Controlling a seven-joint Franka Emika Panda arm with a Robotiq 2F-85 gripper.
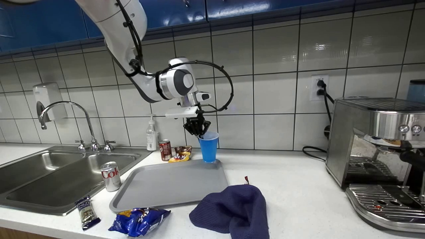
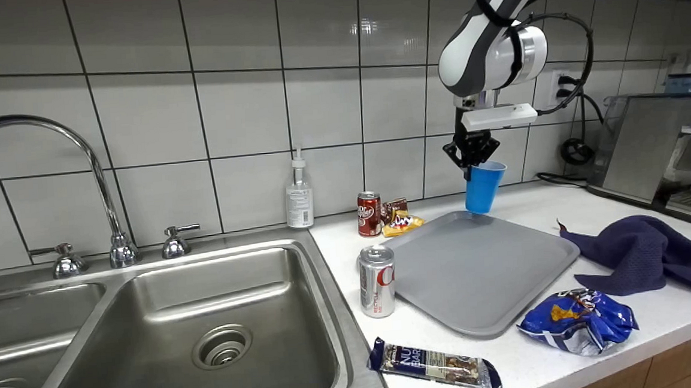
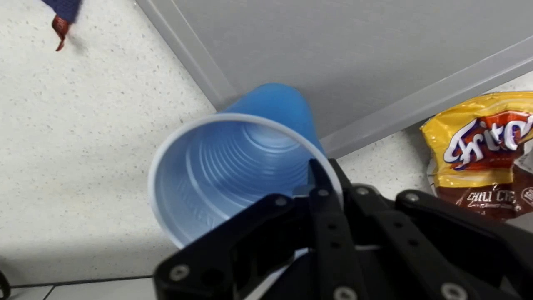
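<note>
My gripper [image 3: 329, 168] is shut on the wall of a blue plastic cup [image 3: 250, 166], one finger inside the rim and one outside. The wrist view looks down into the cup, where only ridged walls and the bottom show besides the finger. In both exterior views the cup [image 1: 208, 149] [image 2: 484, 191] hangs from the gripper [image 1: 200, 136] [image 2: 468, 173], leaning slightly. Its base is at the back corner of a grey tray [image 1: 172, 182] [image 2: 482, 269]; whether it touches the tray, I cannot tell. The tray's surface is bare.
Beside the tray stand a red soda can [image 2: 369, 213], a Fritos bag [image 3: 487, 141] and a silver Coke can [image 2: 377, 282]. A nut bar [image 2: 434, 365], blue snack bag [image 1: 139, 220] and navy cloth [image 1: 232, 209] lie in front. A sink [image 2: 206, 274] and coffee machine [image 1: 382, 139] flank them.
</note>
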